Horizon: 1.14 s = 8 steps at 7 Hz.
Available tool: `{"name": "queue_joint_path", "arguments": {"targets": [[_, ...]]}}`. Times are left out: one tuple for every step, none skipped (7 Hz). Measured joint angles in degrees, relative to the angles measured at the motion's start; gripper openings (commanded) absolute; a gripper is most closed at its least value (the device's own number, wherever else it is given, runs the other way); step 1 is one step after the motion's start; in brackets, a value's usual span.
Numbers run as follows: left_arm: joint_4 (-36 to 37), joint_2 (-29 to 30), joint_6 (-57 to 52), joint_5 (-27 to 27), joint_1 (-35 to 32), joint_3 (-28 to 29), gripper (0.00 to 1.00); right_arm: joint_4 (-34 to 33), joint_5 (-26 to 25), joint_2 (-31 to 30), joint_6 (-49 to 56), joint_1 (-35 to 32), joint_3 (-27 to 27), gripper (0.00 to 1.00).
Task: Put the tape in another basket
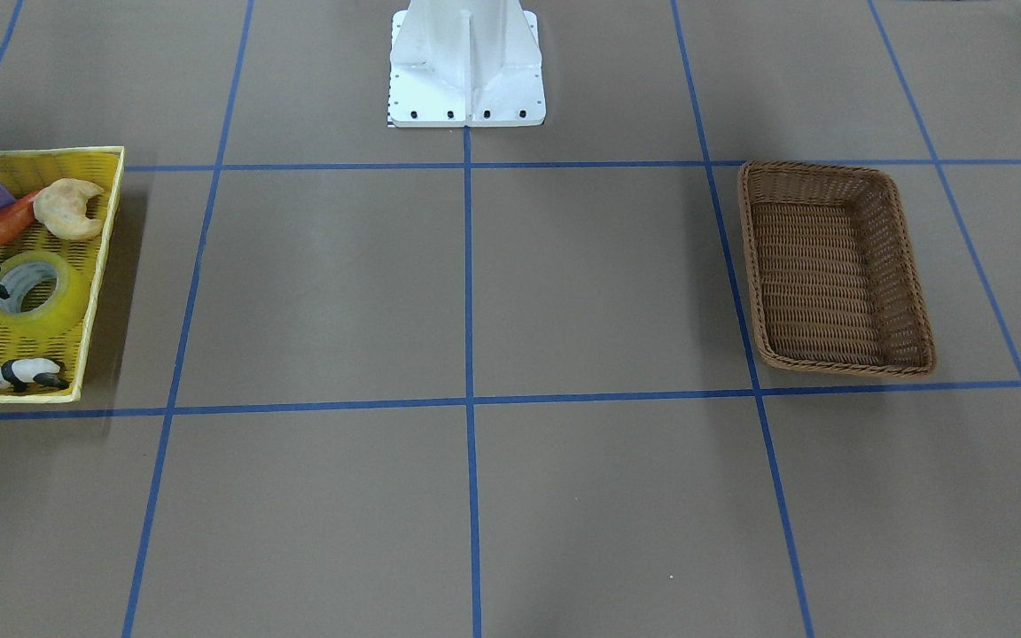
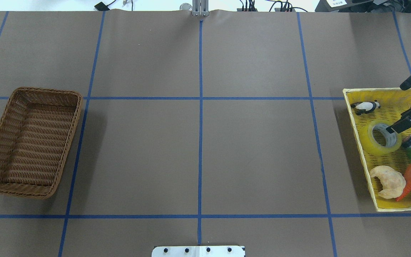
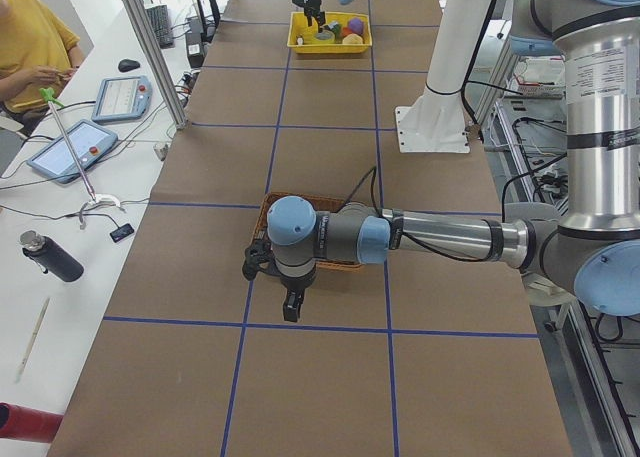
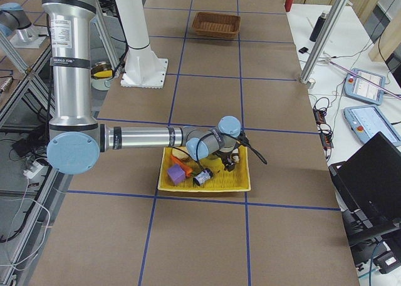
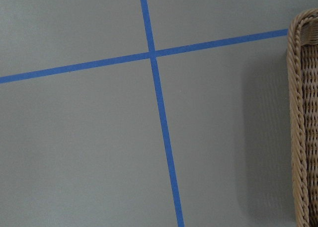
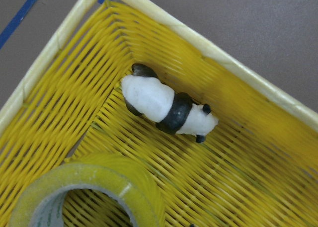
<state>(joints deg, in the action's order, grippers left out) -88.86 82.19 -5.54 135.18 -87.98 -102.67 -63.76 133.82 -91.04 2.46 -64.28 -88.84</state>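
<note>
Yellow tape flat in yellow tray

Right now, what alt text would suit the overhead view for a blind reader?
A black robot pincer hangs over a yellow tape roll lying in a yellow tray at right; a brown wicker basket sits far left.

Light: bright, even, overhead.
Shadows: soft, beside the brown woven wicker basket on the bench.
Focus: mostly sharp.
</note>
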Motion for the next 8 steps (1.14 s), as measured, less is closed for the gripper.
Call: {"name": "queue_joint_path", "arguments": {"targets": [[0.0, 0.0, 0.0, -0.02, 0.0, 0.07, 0.98, 0.04, 0.01, 0.0, 0.04, 0.83, 0.16, 0.32], [0.0, -0.01, 0.0, -0.04, 0.0, 0.13, 0.98, 0.11, -0.03, 0.06, 0.24, 1.38, 0.19, 0.0], [0.0, -0.01, 0.0, -0.02, 0.0, 0.19, 0.98, 0.23, -0.08, 0.09, 0.54, 1.65, 0.11, 0.0], [0.0, -0.06, 0.0, -0.01, 0.0, 0.23, 0.98, 0.37, -0.25, 0.09, 0.79, 1.71, -0.19, 0.0], [0.0, -0.16, 0.0, 0.0, 0.0, 0.26, 0.98, 0.43, -0.46, 0.08, 0.95, 1.67, -0.73, 0.0], [0.0, -0.28, 0.0, 0.0, 0.0, 0.27, 0.98, 0.45, -0.59, 0.05, 1.02, 1.54, -1.67, 0.0], [0.0, -0.35, 0.0, 0.0, 0.0, 0.27, 0.98, 0.4, -0.64, -0.01, 1.04, 1.21, -2.87, 0.0], [0.0, -0.42, 0.0, 0.0, 0.0, 0.22, 0.98, 0.32, -0.66, -0.02, 1.03, 0.42, -4.22, 0.0]]}}
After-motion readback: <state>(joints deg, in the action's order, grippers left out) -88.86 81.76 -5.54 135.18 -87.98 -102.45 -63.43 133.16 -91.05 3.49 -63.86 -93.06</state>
